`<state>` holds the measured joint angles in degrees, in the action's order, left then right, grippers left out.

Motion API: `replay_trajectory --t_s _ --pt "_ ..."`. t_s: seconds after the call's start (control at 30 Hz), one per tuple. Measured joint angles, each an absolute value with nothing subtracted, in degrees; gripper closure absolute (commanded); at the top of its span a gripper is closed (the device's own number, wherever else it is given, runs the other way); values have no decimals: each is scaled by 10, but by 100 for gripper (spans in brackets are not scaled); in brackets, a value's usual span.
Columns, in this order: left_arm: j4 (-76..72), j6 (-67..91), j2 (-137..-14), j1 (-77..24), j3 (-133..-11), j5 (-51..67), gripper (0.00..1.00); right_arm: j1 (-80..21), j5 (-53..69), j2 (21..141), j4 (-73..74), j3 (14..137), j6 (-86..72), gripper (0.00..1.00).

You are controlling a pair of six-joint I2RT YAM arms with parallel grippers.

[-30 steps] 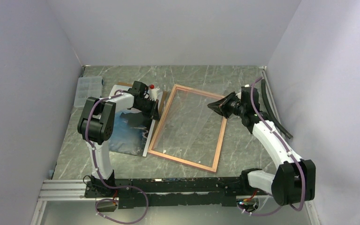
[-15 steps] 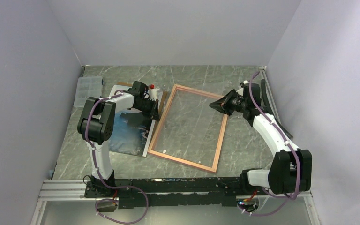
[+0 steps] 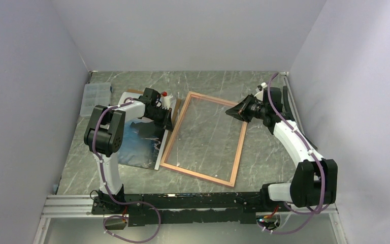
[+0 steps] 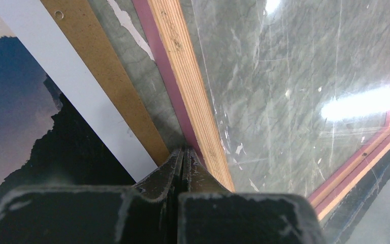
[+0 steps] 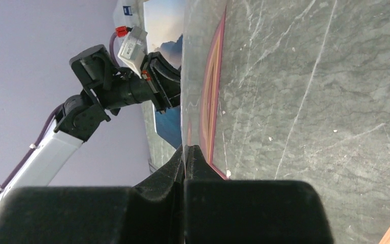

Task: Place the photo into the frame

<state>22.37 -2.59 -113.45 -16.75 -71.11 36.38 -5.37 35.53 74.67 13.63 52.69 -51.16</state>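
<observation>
Reaching out over the photo [image 3: 141, 145], the left arm [image 3: 106, 132] is folded sharply at the elbow with the wrist dropped low. The left gripper [image 3: 168, 122] noses down at the left rail of the frame [image 3: 199, 174]. Its jaws are pressed flat together with nothing between them. In the wrist view the tip sits right in the narrow gap between that rail and the brown backing board [image 4: 99, 66].

Over on the other side, the right arm [image 3: 294, 142] climbs from its base and bends in toward the frame's far right corner. The right gripper [image 3: 232, 113] lies nearly level and points left, jaws closed on the edge of the clear pane, holding it up. Its tips are well above the frame, not touching the right rail.

The frame lies flat on the marble table [image 3: 208, 81], tan wood side up with pink along the outer edge. The stone shows through the clear pane [image 4: 294, 76]. The photo lies picture-up just left of the frame, resting on the backing board and outside the rails. The left forearm crosses over its far end.

A clear organizer box [image 3: 92, 97] sits by the left wall, well apart from the action, its contents too small to make out. Black strips [image 3: 293, 109] lie along the right wall behind the right arm.
</observation>
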Motion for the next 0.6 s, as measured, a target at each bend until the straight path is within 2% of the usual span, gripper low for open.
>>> replay_trajectory --t_s 0.6 --pt "224 -28 -1134 -168 -711 364 97 -100 360 741 95 537 -516 100"
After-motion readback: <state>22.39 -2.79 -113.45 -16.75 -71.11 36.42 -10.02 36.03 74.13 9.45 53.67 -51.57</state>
